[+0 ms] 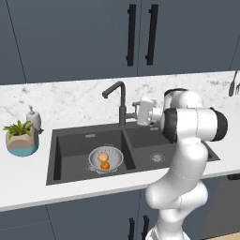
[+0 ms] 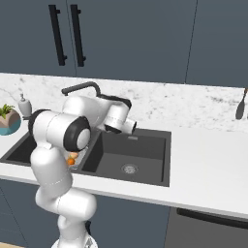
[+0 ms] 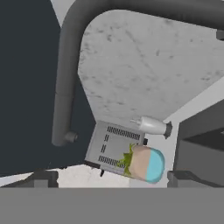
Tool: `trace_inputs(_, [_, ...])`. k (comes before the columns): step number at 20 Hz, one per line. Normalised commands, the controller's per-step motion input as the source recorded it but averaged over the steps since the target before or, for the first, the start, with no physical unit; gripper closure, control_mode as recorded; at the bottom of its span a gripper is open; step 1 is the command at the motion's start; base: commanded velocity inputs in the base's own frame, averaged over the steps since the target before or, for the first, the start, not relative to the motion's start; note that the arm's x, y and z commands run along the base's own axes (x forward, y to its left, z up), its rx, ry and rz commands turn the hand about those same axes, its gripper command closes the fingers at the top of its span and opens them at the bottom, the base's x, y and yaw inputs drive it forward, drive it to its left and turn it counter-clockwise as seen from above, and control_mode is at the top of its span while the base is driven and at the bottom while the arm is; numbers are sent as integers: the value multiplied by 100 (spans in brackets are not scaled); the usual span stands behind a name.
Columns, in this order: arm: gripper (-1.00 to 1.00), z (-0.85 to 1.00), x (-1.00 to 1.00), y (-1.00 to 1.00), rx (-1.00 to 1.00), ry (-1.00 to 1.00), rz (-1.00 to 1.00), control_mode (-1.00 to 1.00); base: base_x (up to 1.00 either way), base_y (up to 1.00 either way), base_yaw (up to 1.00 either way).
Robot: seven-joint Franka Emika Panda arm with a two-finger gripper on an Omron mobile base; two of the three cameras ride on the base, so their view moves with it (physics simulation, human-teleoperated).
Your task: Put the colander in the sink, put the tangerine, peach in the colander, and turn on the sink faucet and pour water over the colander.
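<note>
Two fruits, the tangerine (image 1: 105, 165) and the peach (image 1: 103, 157), already sit in the colander (image 1: 106, 159), which rests in the left basin of the sink (image 1: 70, 150), below and to the left of the gripper (image 1: 136, 112). Its jaws stand wide with nothing between them, just right of the faucet (image 1: 121, 101) at lever height. That placement suggests turning on the water is the step in hand. The spout hangs above the colander's basin, so the water would likely fall into it.

From my right base camera, the arm hides most of the colander (image 2: 77, 154); the tangerine (image 2: 71, 161) peeks out, and a utensil (image 2: 240, 107) is cut off.
</note>
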Motion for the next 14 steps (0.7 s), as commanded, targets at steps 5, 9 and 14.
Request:
trace_inputs(5, [-100, -5, 15, -66, -3, -5, -25, -100, 0, 0, 0])
trace_inputs(9, [-100, -5, 40, -60, -11, -8, -19, -100, 0, 0, 0])
trace_inputs(14, [-100, -21, 46, -51, -15, -2, -11, -100, 0, 0, 0])
